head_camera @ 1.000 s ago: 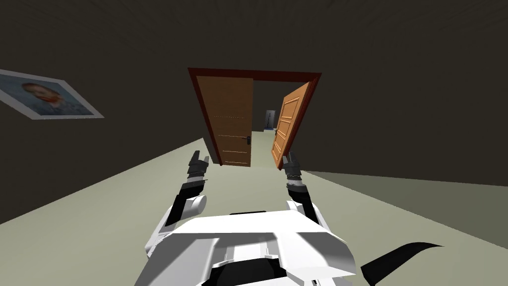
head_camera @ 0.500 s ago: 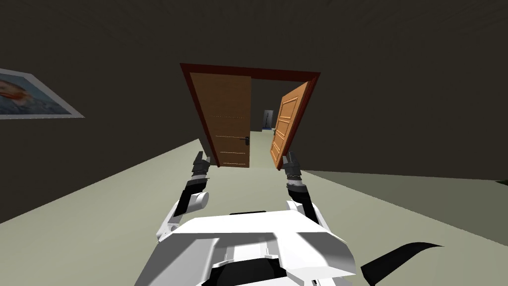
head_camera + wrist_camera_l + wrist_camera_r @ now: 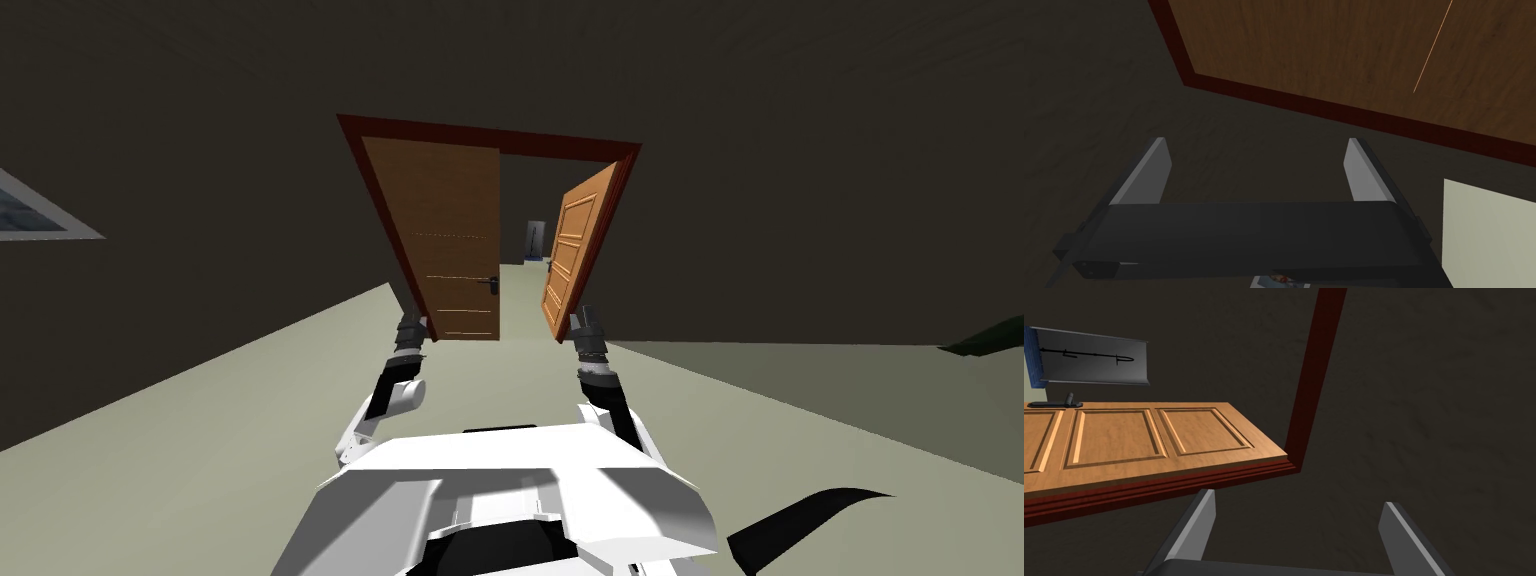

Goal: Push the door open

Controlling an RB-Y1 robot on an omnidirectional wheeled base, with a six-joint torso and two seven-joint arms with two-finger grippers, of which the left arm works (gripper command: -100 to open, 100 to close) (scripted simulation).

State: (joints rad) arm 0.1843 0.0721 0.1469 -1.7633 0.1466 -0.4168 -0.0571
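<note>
A double door stands in a dark wall point(image 3: 800, 200) at the far side of a pale floor point(image 3: 220, 430), set in a dark red door frame point(image 3: 480, 133). The left door leaf point(image 3: 450, 240), plain brown wood with a dark handle point(image 3: 490, 284) at its right edge, is closed. The right door leaf point(image 3: 575, 250), lighter and panelled, is swung partly open, away into the space beyond. Between the two leaves a gap shows more pale floor farther off.

Both arms reach forward. The left hand point(image 3: 410, 325) is near the bottom left corner of the left door leaf, its two fingers spread wide and holding nothing. The right hand point(image 3: 583, 322) is just in front of the bottom of the right door leaf, fingers likewise spread wide and empty. A framed picture point(image 3: 35, 210) hangs on the wall far to the left.
</note>
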